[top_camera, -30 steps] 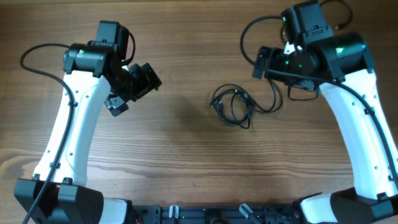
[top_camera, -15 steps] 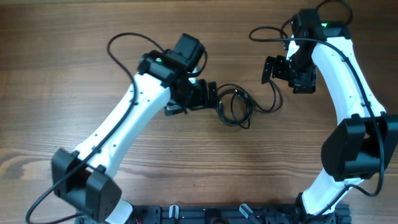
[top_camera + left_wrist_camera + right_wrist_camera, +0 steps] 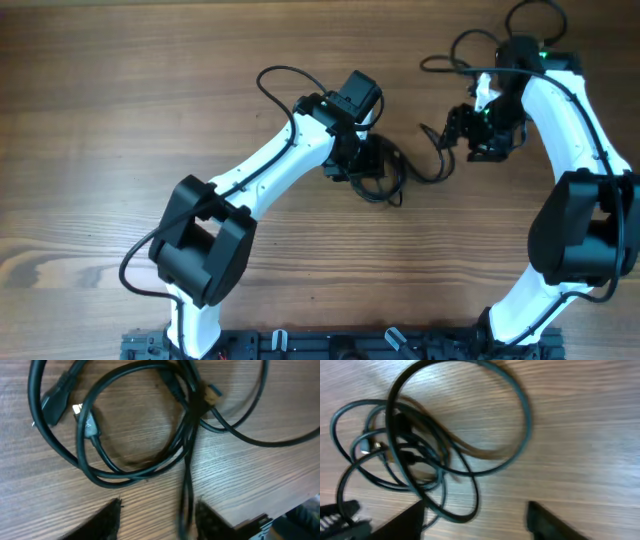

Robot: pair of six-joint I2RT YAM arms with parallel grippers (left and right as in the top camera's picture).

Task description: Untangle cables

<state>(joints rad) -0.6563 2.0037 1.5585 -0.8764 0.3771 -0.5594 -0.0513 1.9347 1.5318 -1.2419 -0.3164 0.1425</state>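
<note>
The cables (image 3: 392,187) lie in a small tangled coil of thin black cord at the table's middle, with one loop trailing right. My left gripper (image 3: 366,162) hangs over the coil's left side. In the left wrist view the cables (image 3: 135,467) coil ahead of the left gripper (image 3: 159,502), which is open, and one strand runs down between its fingers close to the right one. My right gripper (image 3: 453,131) is above the trailing loop's right end. In the right wrist view the cables (image 3: 450,465) reach the left finger of the open right gripper (image 3: 476,505).
Thick black arm cables (image 3: 285,85) loop above the left arm, and others (image 3: 470,50) loop by the right arm. The arms' bases and a black rail (image 3: 340,345) line the table's front edge. Bare wood surrounds the coil.
The left arm has swung inward from the left and down over the coil; the right has come down and a little to the front. Both pairs of jaws have narrowed.
</note>
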